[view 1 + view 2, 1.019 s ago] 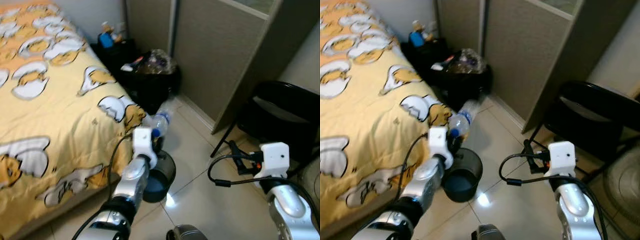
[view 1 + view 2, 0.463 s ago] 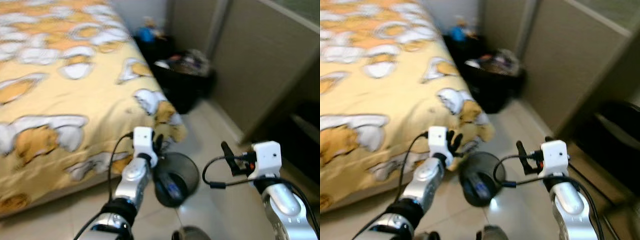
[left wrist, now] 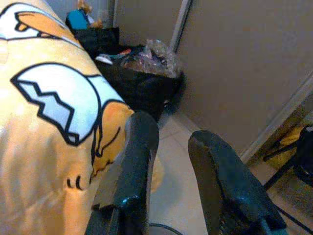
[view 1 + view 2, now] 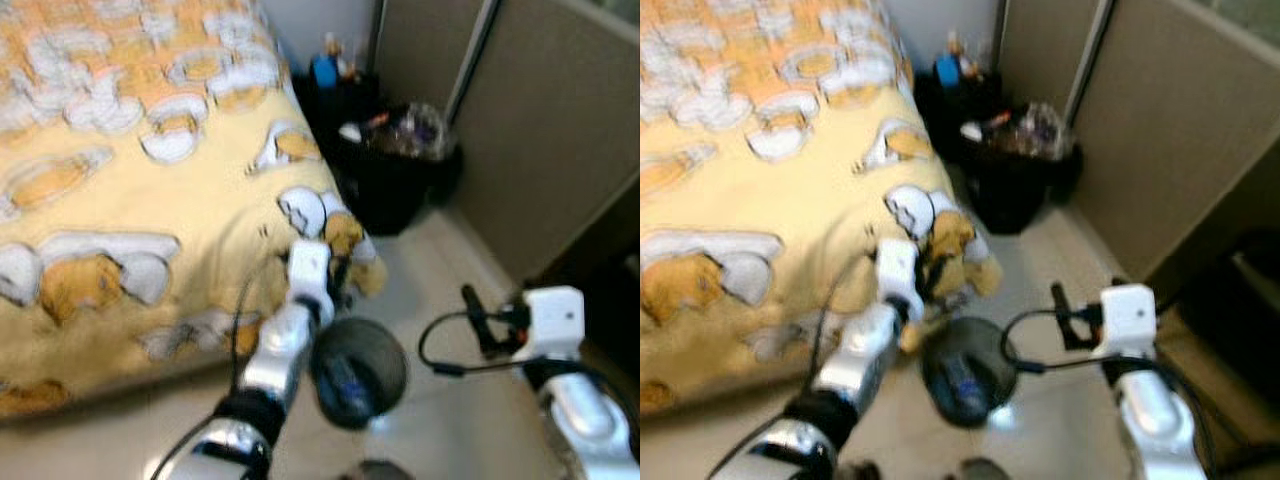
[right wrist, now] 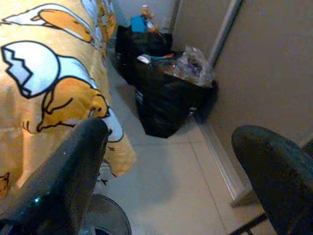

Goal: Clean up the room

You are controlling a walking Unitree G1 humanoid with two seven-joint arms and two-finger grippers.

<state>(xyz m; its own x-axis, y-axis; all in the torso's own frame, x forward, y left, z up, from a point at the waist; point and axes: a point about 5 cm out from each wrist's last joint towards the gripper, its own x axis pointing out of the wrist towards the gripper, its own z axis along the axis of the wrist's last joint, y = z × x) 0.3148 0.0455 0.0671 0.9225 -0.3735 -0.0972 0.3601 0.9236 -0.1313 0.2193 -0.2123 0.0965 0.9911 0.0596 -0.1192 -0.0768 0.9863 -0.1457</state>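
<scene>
The head views were blurred. They showed a dark bin (image 4: 358, 370) on the floor (image 4: 440, 290) at the corner of the bed (image 4: 150, 220), just beside the left gripper (image 4: 338, 280). The left wrist view showed that gripper's jaws slightly parted and empty, near the bed's edge. The right wrist view showed the right gripper (image 5: 181, 171) with jaws wide apart, holding nothing, over the floor to the right of the bin. A full black bag (image 5: 168, 93) stood by the wardrobe (image 3: 244, 68).
</scene>
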